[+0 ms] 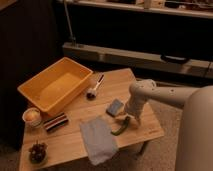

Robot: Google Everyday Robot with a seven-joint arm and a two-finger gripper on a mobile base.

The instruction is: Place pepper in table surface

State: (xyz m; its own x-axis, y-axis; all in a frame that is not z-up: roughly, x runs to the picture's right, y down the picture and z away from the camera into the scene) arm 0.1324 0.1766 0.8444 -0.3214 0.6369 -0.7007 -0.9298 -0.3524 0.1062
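the pepper (pixel 120 128) lay on the table surface (pixel 118 83), its upper end just under the gripper (pixel 123 119), jaws released.

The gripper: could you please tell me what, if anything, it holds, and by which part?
Apparently nothing: the gripper stands open at the upper end of the green chili pepper, which lies on the table surface.

1. One camera, set high, looks obliquely down on the table surface (pixel 115 85) from middling range, facing a dark wall at 12 o'clock.
2. The robot's pale body fills the 5 o'clock corner, nearest the lens.
3. Its gripper (pixel 124 119) sits just past centre toward 4 o'clock, just above the pepper (pixel 121 128).
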